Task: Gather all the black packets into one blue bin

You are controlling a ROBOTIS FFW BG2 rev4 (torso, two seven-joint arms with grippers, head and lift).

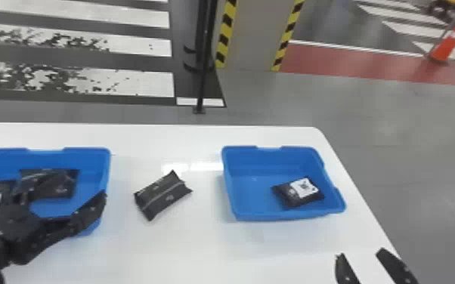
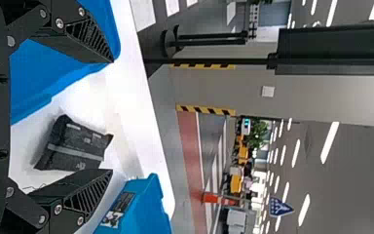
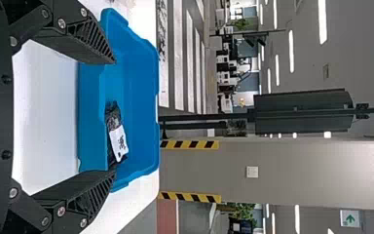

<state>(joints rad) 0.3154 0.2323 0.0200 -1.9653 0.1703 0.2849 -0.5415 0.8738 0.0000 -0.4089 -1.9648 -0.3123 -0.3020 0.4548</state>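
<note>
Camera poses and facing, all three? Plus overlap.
Head: on the robot's head, forward and down at the white table; left gripper and right gripper show.
Left wrist: on the left arm, out across the table toward the pillar; own open fingers.
Right wrist: on the right arm, over the right blue bin, toward the pillar; own open fingers.
Shared: head and left wrist, loose black packet; head and right wrist, right blue bin.

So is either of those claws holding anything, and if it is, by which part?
Nothing is held: the left gripper and the right gripper both stand open, with nothing pinched between their fingers.
</note>
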